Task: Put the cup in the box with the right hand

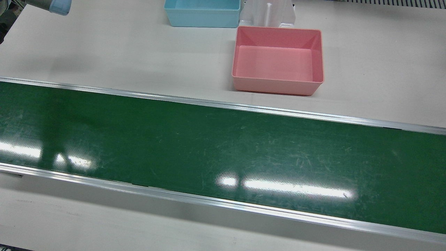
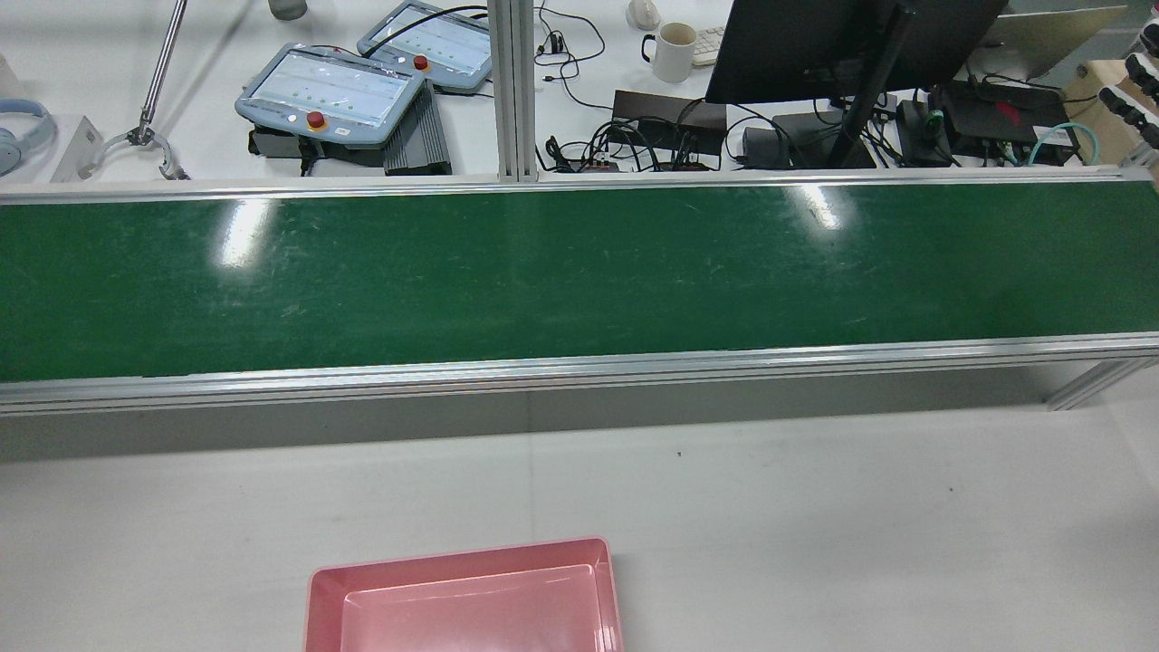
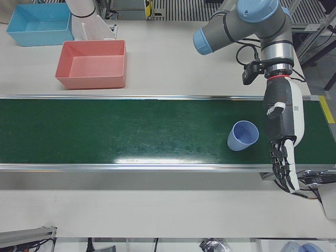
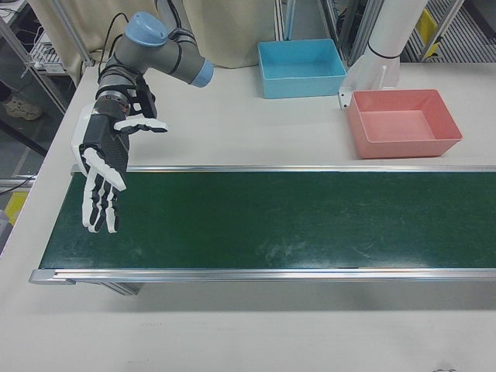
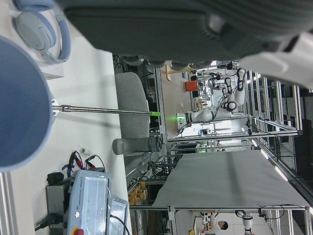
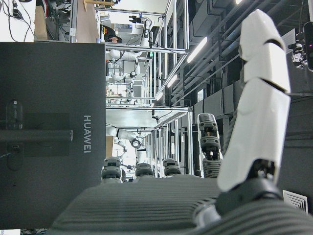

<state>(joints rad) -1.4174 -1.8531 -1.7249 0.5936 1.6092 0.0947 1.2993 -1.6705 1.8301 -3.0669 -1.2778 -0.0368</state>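
We take the green conveyor belt (image 3: 131, 131) as our landmark and place everything against it. The blue cup (image 3: 242, 135) stands upright on the belt at the end before the robot's left arm, just beside the left hand (image 3: 282, 131), which hangs over that end with its fingers straight, spread and holding nothing; we see no contact between them. Our right hand (image 4: 105, 174) hovers over the opposite end of the belt, palm flat, fingers extended and apart, also empty. So the cup is well apart from the hand that must carry it, nearly the whole belt away. The pink box (image 4: 403, 122) sits on the white table on the robot's side of the belt, toward its middle, with the blue box (image 4: 302, 68) further back from the belt beside it; both look empty. The task names only "the box", and we cannot tell which is meant, though the pink one lies nearer the belt. We judge that we are at the very start, with the reach and grasp not yet begun. The next move, as we see it, calls either for the cup to come along the belt toward our right hand or for a long reach across, then fingers closing round the cup's wall without tipping it.
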